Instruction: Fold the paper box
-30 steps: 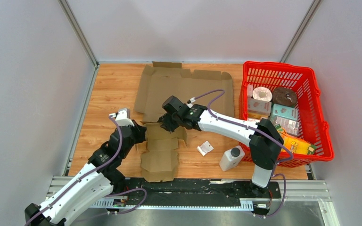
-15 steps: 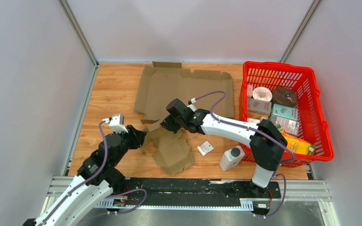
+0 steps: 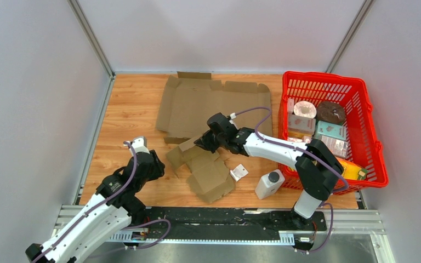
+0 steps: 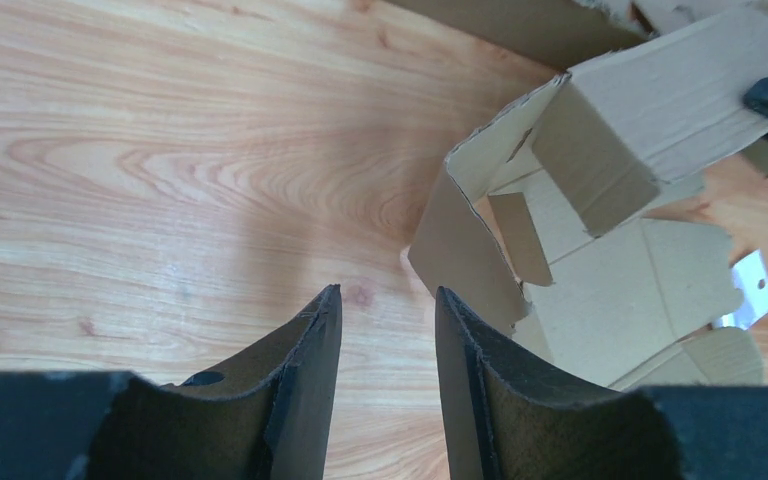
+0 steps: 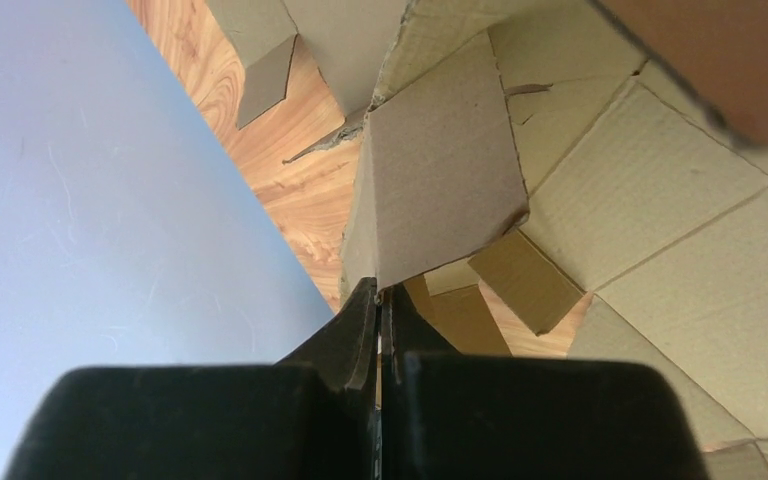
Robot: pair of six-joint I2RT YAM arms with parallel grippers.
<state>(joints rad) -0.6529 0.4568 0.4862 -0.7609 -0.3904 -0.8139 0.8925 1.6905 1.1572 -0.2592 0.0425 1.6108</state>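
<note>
Paper box [image 3: 211, 174] is pinched at one flap by the right hand [image 5: 378, 290], apart from the part-open left hand [image 4: 388, 297].

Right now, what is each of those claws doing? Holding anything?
Left gripper: open, holding nothing.
Right gripper: closed on a flap of the small paper box.
</note>
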